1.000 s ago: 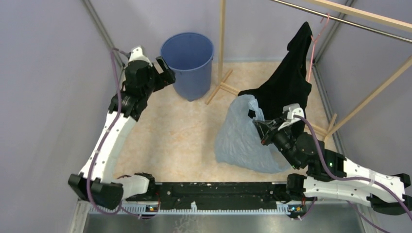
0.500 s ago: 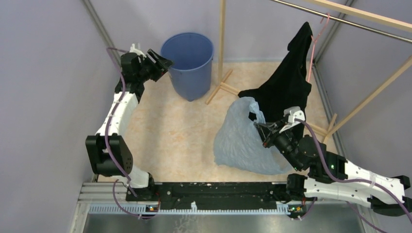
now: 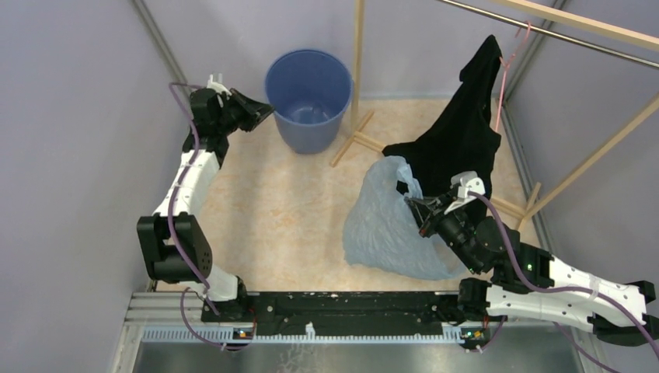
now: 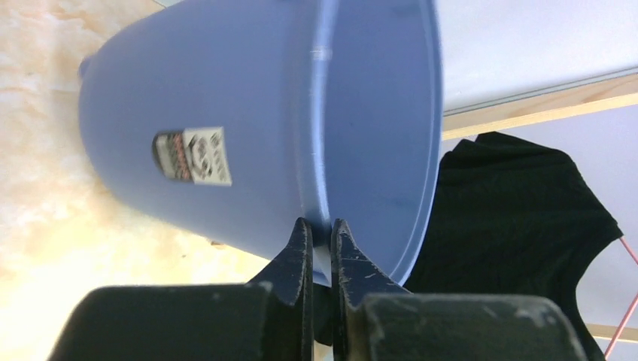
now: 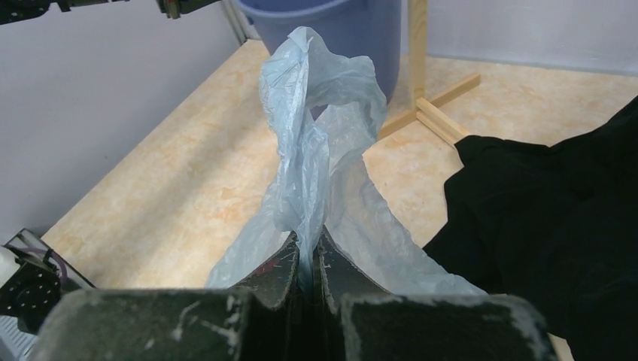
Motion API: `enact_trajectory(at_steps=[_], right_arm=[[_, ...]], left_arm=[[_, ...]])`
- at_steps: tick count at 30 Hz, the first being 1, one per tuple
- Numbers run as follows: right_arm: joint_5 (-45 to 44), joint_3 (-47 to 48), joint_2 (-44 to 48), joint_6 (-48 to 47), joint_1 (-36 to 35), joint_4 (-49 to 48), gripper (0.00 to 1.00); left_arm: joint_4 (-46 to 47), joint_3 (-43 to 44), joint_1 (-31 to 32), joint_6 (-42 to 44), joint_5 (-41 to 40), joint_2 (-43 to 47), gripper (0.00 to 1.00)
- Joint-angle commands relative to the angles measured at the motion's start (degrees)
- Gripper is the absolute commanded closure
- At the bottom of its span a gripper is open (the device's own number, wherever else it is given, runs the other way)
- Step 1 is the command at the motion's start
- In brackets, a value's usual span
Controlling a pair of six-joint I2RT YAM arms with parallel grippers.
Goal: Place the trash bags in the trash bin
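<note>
Far left on the table (image 3: 272, 217), the left gripper (image 3: 263, 113) is clamped on the left rim of the bin (image 3: 311, 136), one finger inside and one outside. Near right, the right gripper (image 3: 417, 208) pinches a bunched top fold of the bag (image 3: 381, 229). The bag drapes down to the table just beside a black garment (image 3: 458, 148), well apart from the bin.
</note>
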State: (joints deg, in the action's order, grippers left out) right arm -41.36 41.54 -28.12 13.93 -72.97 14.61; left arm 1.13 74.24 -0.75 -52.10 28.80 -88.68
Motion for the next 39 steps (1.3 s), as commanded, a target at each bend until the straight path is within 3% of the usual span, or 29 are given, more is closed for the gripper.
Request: enact_trajectory(at_steps=[1, 9, 13, 20, 28, 32, 39], right_arm=[[0.8, 1.3, 0.5, -0.1, -0.2, -0.1, 1.0], [-0.8, 3.4, 2.0, -2.6, -0.2, -0.4, 1.0], [-1.6, 4.4, 1.0, -4.3, -0.2, -1.8, 1.0], [-0.4, 8.7, -3.0, -6.4, -0.3, -3.4, 1.0], [0.7, 15.7, -4.8, -9.0, -0.2, -5.4, 1.0], [2.4, 20.1, -4.3, -11.1, -0.3, -8.3, 1.0], [18.5, 31.0, -11.8, -18.5, -0.2, -19.5, 1.0]], left_arm=[[-3.1, -1.5, -2.5, 6.2, 1.2, 7.8, 0.98], [-22.3, -4.0, -5.8, 14.7, -5.0, 24.9, 1.0], [-26.5, -6.8, -6.3, 13.4, 1.2, 31.2, 1.0], [-26.6, -10.0, -5.9, 10.2, 16.6, 38.5, 1.0], [-15.1, -18.3, -4.4, 0.6, 26.2, 40.3, 1.0], [-18.2, -20.9, -4.4, 4.6, 24.8, 39.5, 1.0], [-8.1, -26.5, -4.4, -0.6, 28.7, 36.7, 1.0]])
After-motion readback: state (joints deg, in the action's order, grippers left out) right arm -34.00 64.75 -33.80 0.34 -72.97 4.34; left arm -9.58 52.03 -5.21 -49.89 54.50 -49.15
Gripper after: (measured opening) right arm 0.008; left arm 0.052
